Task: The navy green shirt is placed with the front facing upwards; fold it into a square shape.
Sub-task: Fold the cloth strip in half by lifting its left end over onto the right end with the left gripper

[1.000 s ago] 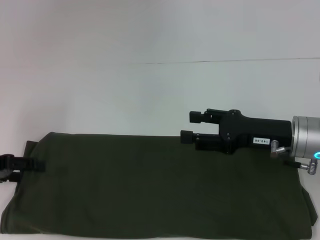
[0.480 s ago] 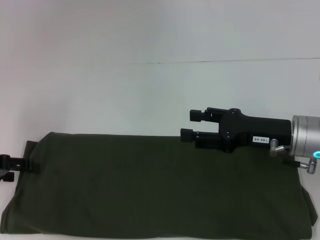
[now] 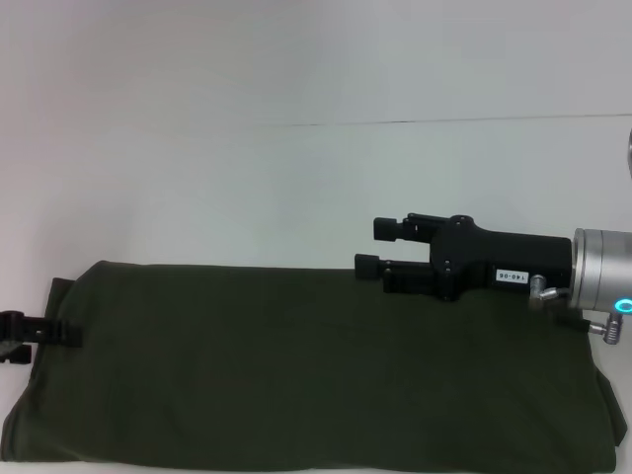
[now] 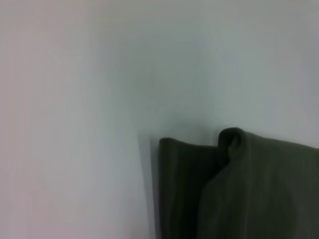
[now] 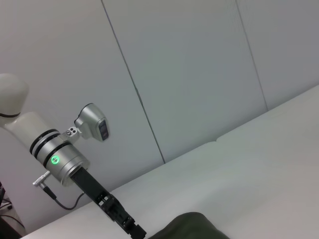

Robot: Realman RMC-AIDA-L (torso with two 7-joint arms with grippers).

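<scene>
white table [image 3: 296, 188], lower frame: navy green shirt [image 3: 296, 375] a folded band; right gripper [image 3: 373, 247] parted, empty; left gripper [image 3: 69, 334] open, empty; next, fold crosswise.

Shirt [image 3: 296, 365] on table [image 3: 197, 178]

The work surface is a white table [image 3: 247, 188] with one thin dark seam [image 3: 444, 121] running across its far part. Behind it stands a pale grey panelled wall [image 5: 189, 74], divided by narrow dark joints [image 5: 133, 82]. Lighting is even and diffuse.
</scene>
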